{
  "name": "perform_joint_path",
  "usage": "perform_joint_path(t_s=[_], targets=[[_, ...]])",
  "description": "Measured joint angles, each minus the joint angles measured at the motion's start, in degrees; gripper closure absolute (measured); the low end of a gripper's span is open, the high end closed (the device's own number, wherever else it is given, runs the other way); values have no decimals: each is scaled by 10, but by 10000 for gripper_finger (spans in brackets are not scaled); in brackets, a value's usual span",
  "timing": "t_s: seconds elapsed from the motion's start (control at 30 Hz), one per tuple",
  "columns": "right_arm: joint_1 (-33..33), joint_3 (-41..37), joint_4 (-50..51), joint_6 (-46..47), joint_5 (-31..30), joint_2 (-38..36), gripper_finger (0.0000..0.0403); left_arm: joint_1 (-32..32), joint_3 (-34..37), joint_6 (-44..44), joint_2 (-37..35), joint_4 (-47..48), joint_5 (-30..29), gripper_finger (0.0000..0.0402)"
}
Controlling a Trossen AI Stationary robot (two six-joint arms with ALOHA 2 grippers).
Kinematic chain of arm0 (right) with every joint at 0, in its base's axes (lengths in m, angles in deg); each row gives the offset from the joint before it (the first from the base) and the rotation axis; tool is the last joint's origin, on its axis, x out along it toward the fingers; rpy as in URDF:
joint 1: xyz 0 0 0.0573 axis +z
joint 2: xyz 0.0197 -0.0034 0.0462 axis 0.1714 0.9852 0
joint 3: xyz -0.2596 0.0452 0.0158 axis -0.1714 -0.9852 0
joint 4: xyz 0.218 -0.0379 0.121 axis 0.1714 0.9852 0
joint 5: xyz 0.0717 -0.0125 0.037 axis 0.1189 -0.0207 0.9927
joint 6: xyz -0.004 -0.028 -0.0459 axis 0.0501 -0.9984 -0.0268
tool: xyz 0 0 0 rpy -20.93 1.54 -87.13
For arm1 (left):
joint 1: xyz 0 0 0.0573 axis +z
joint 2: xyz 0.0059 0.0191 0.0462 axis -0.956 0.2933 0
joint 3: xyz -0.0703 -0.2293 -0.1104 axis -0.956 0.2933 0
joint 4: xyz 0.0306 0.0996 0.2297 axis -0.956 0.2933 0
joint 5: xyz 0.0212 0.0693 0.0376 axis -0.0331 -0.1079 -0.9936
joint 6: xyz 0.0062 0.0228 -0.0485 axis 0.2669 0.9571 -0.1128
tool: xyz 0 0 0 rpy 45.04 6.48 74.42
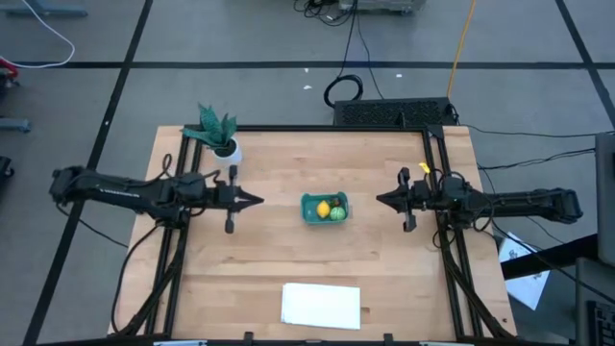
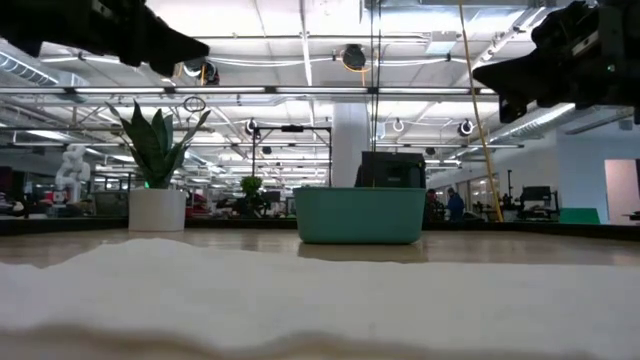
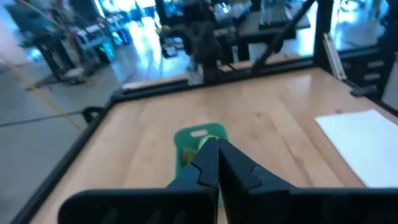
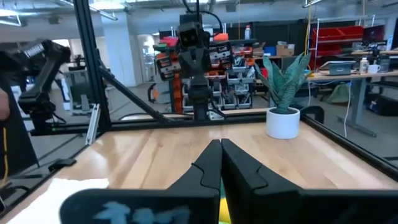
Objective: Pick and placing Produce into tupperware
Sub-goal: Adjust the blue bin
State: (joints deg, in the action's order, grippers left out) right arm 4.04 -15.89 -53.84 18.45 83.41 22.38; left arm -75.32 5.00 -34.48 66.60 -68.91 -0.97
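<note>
Midway between both arms: tupperware (image 1: 325, 208) on the table (image 1: 384, 269), long axis running arm to arm
produce: yellow piece (image 1: 323, 209) and green piece (image 1: 337, 212) inside the tub; red one visible behind them
left gripper (image 1: 258, 200): clenched, empty, pointing at the tub
right gripper (image 1: 380, 200): clenched, empty, slightly nearer

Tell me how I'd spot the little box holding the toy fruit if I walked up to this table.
Start at the wooden table and look to its middle, in the gap between the two dark arms. There sits the teal tub, small, shallow, with rounded corners. Unlike the flat white sheet at the near edge or the potted plant at the far left corner, it holds a yellow lemon and a green ball.
</note>
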Motion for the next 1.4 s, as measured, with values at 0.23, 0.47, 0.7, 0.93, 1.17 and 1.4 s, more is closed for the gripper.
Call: perform_joint_path(t_s=[0.23,0.47,0.7,0.93,1.17,1.4], targets=[[-1,0,16,10,0,-26,403,-4,37,4,-114,1,-5,401],[-1,0,44,22,1,-46,403,-15,38,27,-206,93,-27,401],[-1,0,64,22,2,-70,403,-15,39,23,-277,192,-40,401],[-1,0,87,9,3,-90,403,-15,39,27,-312,206,-36,401],[-1,0,88,3,3,-98,403,-15,63,27,-315,192,-35,401],[-1,0,100,-2,2,-98,403,-15,106,12,-315,151,-47,401]])
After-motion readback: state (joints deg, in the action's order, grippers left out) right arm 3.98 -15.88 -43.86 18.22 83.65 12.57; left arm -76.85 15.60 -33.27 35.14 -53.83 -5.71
